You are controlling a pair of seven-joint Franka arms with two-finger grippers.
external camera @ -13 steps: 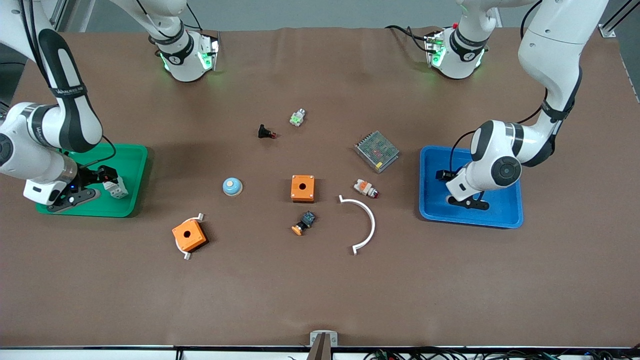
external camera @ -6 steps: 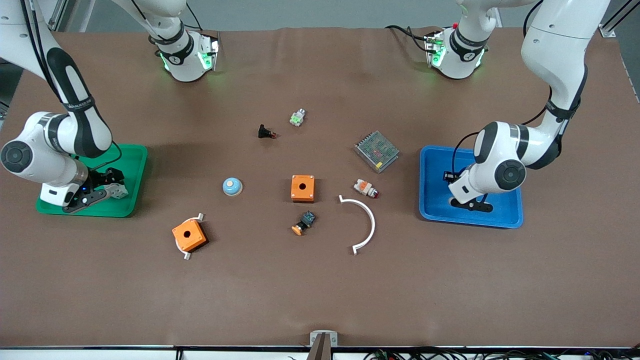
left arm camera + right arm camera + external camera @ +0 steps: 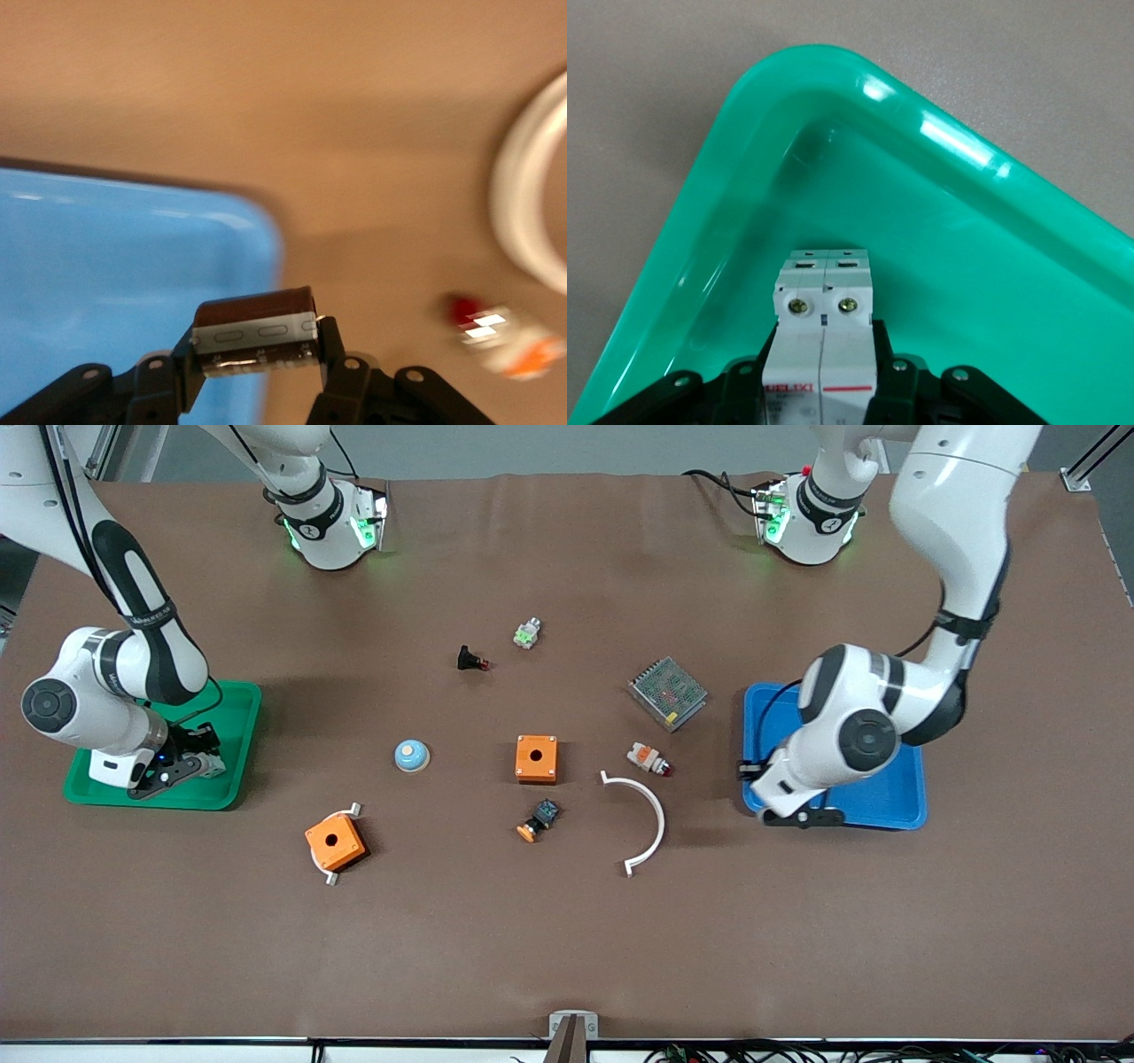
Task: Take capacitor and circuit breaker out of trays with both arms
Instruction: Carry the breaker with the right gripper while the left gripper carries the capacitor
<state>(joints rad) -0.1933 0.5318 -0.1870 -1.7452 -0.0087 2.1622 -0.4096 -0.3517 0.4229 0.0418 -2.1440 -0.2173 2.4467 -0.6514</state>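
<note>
1. While over the corner of the blue tray that lies toward the desk's middle, left claw pinching the capacitor crosswise between its fingertips; dark cylinder with a pale band, held up in the air.
2. In the left wrist view, under that claw: the blue tray's rounded corner and bare desk beside it.
3. Past the claw toward the desk's middle: a white curved strip and a white-and-orange part with a red tip, both lying on the desk, well apart from the capacitor.
4. Right claw down inside the green tray, pressed onto the breaker; white block gripped by its sides, screw terminals pointing away from the claw toward the tray's corner.
5. Whether resting on the tray floor or just above it: cannot tell.
6. Breaker just visible at the claw's tip, over the part of the green tray toward the desk's middle.
7. Beside the green tray, toward the desk's middle from the right claw: a blue dome and an orange box, neither touched.
</note>
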